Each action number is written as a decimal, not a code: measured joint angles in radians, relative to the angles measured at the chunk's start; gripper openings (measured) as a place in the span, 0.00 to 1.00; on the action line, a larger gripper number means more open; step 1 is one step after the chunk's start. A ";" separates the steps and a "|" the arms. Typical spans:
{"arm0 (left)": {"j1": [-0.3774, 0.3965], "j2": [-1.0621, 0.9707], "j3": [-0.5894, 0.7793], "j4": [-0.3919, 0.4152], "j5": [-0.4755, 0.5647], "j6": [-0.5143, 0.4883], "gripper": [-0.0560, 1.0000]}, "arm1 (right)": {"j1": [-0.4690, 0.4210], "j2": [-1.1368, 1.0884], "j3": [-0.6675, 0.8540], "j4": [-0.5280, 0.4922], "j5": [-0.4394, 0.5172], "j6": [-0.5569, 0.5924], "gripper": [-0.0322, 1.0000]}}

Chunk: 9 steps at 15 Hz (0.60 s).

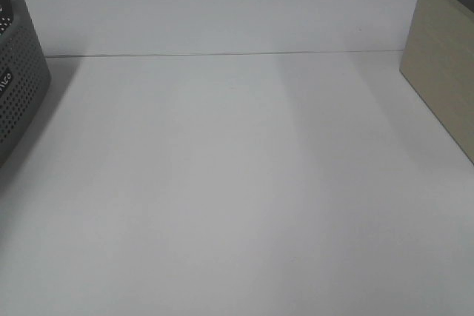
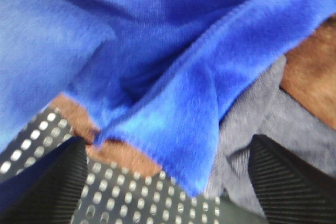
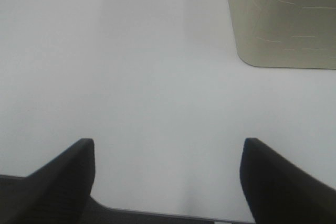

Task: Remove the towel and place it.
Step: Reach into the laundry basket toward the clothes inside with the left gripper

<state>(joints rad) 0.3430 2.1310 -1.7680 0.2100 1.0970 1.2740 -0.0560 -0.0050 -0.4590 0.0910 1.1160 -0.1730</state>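
While left hand and right hand gape, the towel lies atop cloths in the basket.

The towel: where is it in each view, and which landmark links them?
Exterior high: not in it.
Left wrist: the towel fills most of it, over a brown cloth and a grey cloth.
Right wrist: not in it.
Landmark: the perforated basket, at exterior high's left edge and by the towel in left wrist.

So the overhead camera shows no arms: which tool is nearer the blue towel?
Left. The left tool hangs just above the towel, fingers open either side of a fold. The right tool hangs open over the white table near a beige box, no towel in view.
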 joint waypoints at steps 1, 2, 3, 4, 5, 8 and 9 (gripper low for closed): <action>0.000 0.010 0.000 -0.002 -0.002 0.000 0.80 | 0.000 0.000 0.000 0.000 0.000 0.000 0.76; 0.000 0.020 0.000 -0.003 -0.005 -0.001 0.80 | 0.000 0.000 0.000 0.000 0.000 0.000 0.76; 0.000 0.024 0.000 -0.003 -0.008 -0.001 0.80 | 0.000 0.000 0.000 0.000 0.000 0.000 0.76; 0.000 0.029 0.000 -0.002 -0.019 -0.001 0.80 | 0.000 0.000 0.000 0.001 0.000 0.000 0.76; 0.000 0.031 0.000 -0.002 -0.039 -0.003 0.80 | 0.000 0.000 0.000 0.001 0.000 0.000 0.76; 0.000 0.031 0.000 -0.002 -0.097 -0.020 0.80 | 0.000 0.000 0.000 0.001 0.000 0.000 0.76; 0.000 0.033 0.000 -0.004 -0.106 -0.020 0.80 | 0.000 0.000 0.000 0.001 0.000 0.000 0.76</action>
<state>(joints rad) 0.3430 2.1640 -1.7680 0.2060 0.9910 1.2540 -0.0560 -0.0050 -0.4590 0.0920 1.1160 -0.1730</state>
